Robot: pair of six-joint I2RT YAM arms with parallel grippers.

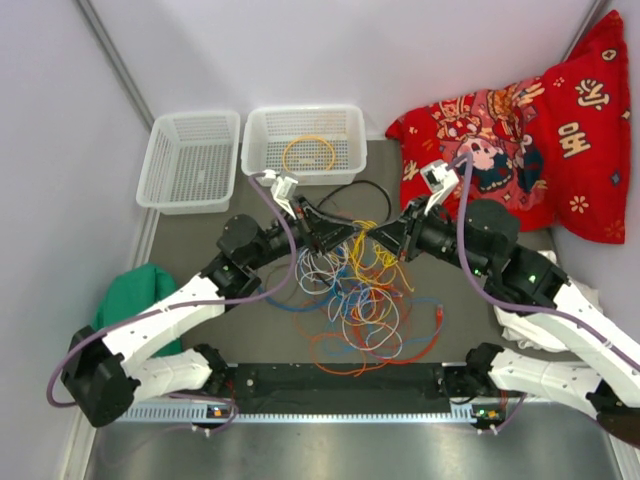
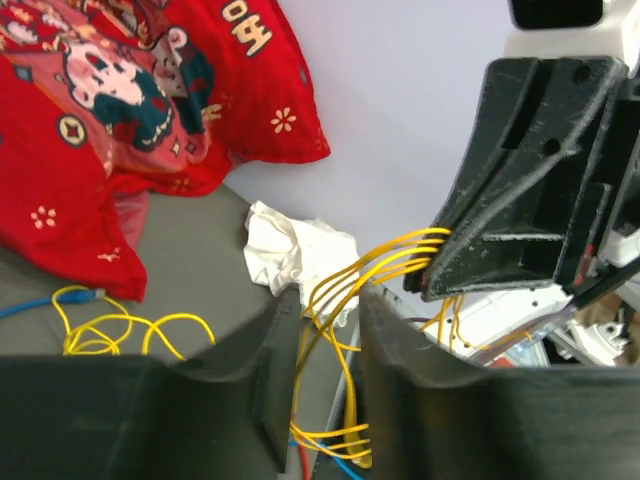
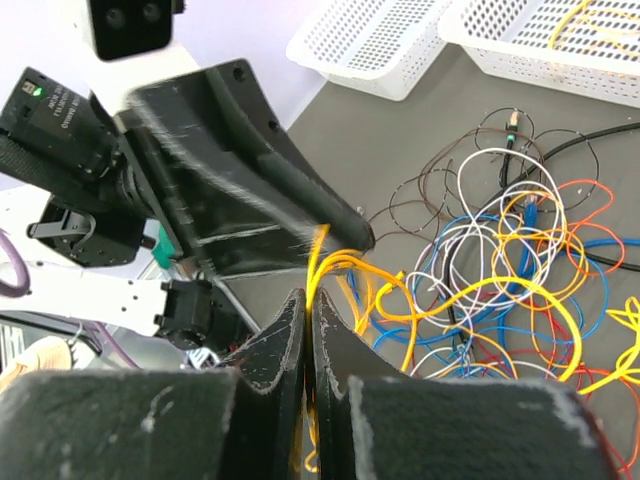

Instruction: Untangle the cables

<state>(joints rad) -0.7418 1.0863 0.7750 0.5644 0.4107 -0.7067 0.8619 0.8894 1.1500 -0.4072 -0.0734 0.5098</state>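
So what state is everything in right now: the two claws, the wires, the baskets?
Left gripper: jaws part open, yellow cable strands running between them.
Right gripper: shut on the yellow cable.
Cable tangle: knotted in a loose heap on the table.
Left basket: empty.
Right basket: holds one coiled yellow cable.

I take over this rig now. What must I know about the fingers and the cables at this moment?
Left gripper: fingers apart, with the yellow cable running between them; no clear grip yet.
Right gripper: shut on the same yellow cable.
Cables: most lie tangled in a pile mid-table, and both grippers meet at its far edge. One yellowish loop lies in a basket.
Done: seemingly that one loop.
Left: free the yellow cable, then the rest of the pile.
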